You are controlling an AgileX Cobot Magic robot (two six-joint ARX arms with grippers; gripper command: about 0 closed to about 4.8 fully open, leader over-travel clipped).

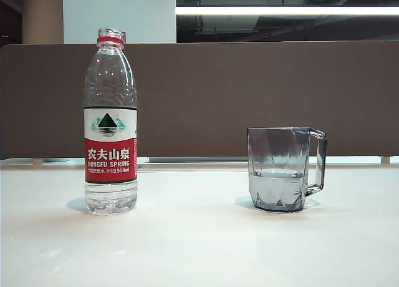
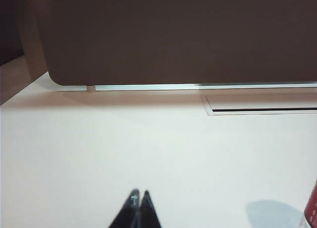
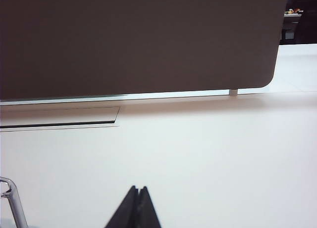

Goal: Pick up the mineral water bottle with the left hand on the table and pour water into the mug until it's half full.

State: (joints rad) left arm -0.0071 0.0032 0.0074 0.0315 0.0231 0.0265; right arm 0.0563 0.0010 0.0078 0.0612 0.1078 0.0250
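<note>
The mineral water bottle (image 1: 110, 121) stands upright and uncapped on the left of the white table (image 1: 199, 243), with only a little water at its bottom. The smoky faceted mug (image 1: 278, 168) stands to its right, handle pointing right, water up to about its middle. Neither arm shows in the exterior view. In the left wrist view my left gripper (image 2: 139, 193) is shut and holds nothing, over bare table; a sliver of the bottle's red label (image 2: 312, 208) shows at the frame edge. In the right wrist view my right gripper (image 3: 138, 188) is shut and holds nothing, with the mug's handle (image 3: 12, 200) off to one side.
A brown partition (image 1: 249, 93) runs along the table's far edge. A cable slot (image 2: 262, 106) is set into the tabletop just before it, also seen as a cable slot (image 3: 59, 118) in the right wrist view.
</note>
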